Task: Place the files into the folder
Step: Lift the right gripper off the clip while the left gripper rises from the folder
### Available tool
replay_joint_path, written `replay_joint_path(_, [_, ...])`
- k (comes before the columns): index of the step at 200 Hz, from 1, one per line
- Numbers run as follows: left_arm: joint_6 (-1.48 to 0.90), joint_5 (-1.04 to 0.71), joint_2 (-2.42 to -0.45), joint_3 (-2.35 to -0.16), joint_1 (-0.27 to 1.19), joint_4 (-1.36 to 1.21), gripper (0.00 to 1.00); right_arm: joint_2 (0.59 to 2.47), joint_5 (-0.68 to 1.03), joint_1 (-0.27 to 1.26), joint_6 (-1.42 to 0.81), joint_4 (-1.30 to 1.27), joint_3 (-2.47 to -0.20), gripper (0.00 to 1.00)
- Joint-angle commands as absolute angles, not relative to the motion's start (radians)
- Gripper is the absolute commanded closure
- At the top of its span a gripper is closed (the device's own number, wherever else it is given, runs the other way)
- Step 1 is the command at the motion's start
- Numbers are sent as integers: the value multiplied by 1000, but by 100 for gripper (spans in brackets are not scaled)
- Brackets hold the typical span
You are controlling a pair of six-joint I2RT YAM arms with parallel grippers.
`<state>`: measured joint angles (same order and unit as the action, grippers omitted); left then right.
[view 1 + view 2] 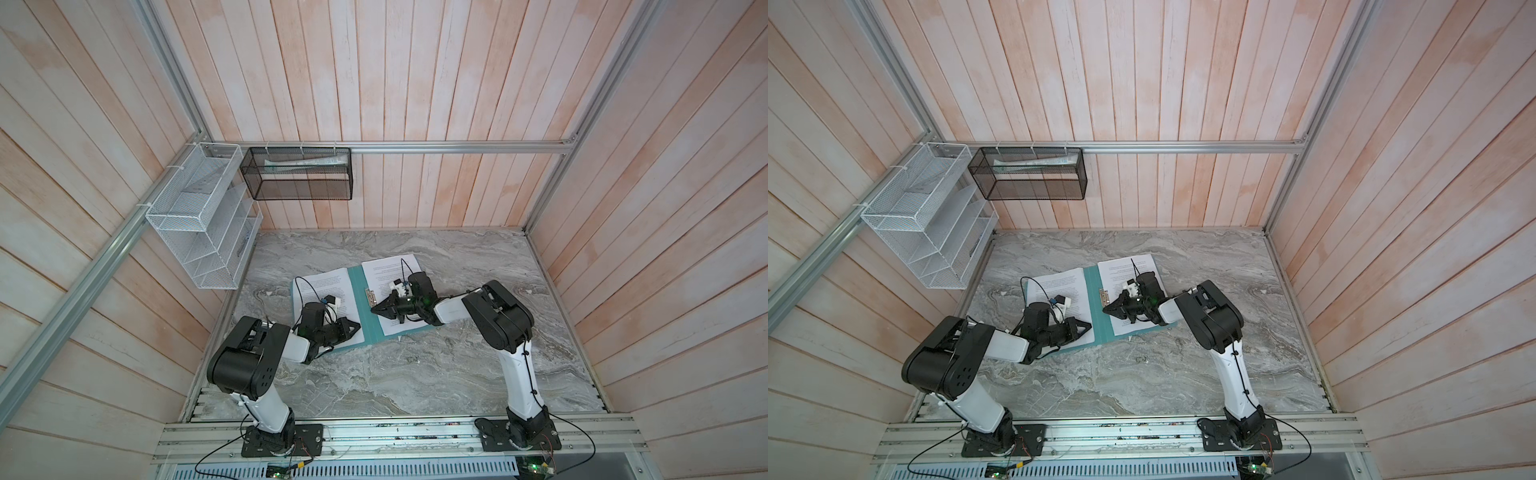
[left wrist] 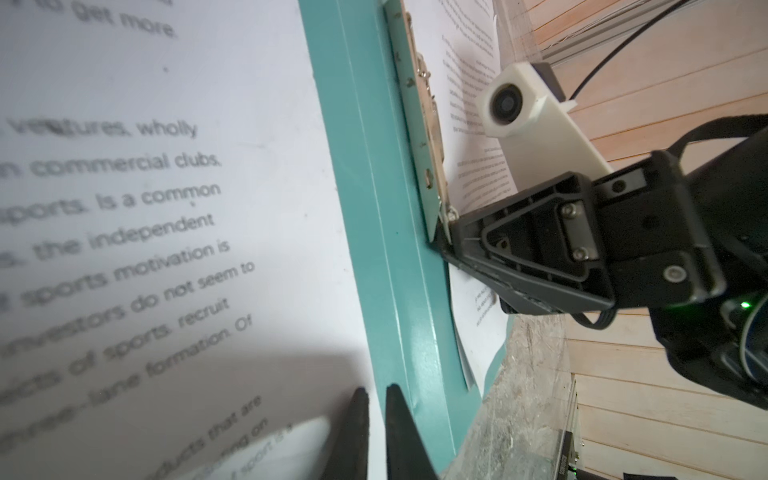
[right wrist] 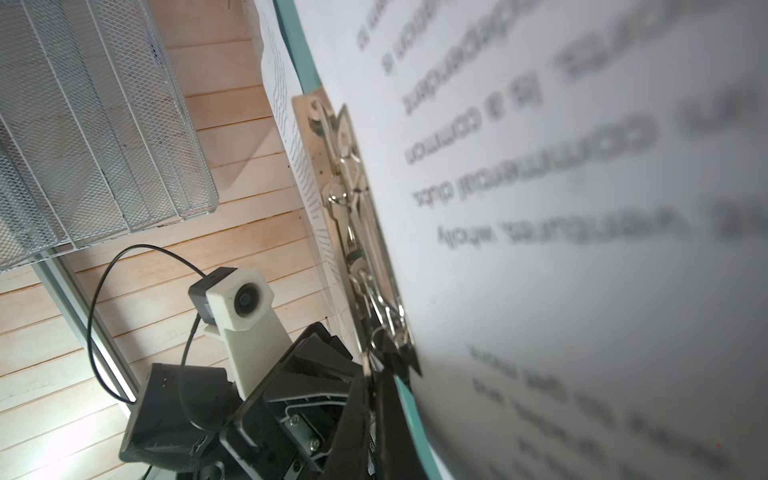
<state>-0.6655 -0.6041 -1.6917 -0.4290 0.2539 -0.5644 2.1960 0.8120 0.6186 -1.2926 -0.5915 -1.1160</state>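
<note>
The teal folder (image 1: 359, 299) (image 1: 1094, 303) lies open on the marble table. White printed files cover its left cover (image 1: 328, 286) (image 2: 166, 166) and its right cover (image 1: 388, 270) (image 3: 540, 208). A metal clip (image 1: 369, 296) (image 2: 424, 116) (image 3: 345, 174) sits just right of the spine. My left gripper (image 1: 357, 326) (image 2: 376, 395) lies low at the left sheets' spine-side edge, its fingers close together with white paper in the narrow gap. My right gripper (image 1: 372, 309) (image 3: 376, 374) points at the clip's near end and is shut on a thin metal strip of it.
A white wire-mesh rack (image 1: 199, 224) hangs on the left wall. A black mesh basket (image 1: 299, 174) hangs on the back rail. Wooden plank walls close in the marble table (image 1: 395, 374) on three sides. The two grippers are close together over the folder's spine.
</note>
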Motion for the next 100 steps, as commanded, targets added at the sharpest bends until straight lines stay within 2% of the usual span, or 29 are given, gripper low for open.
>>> replay_joint_path(1, [-641,-534,-1701,-424,256,-360,84,2122,797,623,-1250,-474,-1061,100])
replay_joint_path(24, [-630,-527,-1621,-466,255,-291,78,2065,729,615,-1201,-412,-1027,100])
replay_joint_path(55, [-607,-493,-1492,-550,256,-144,61,2032,729,614,-1119,-318,-1040,100])
replay_joint_path(100, [-568,-420,-1329,-653,255,54,54,2011,779,608,-962,-233,-1060,100])
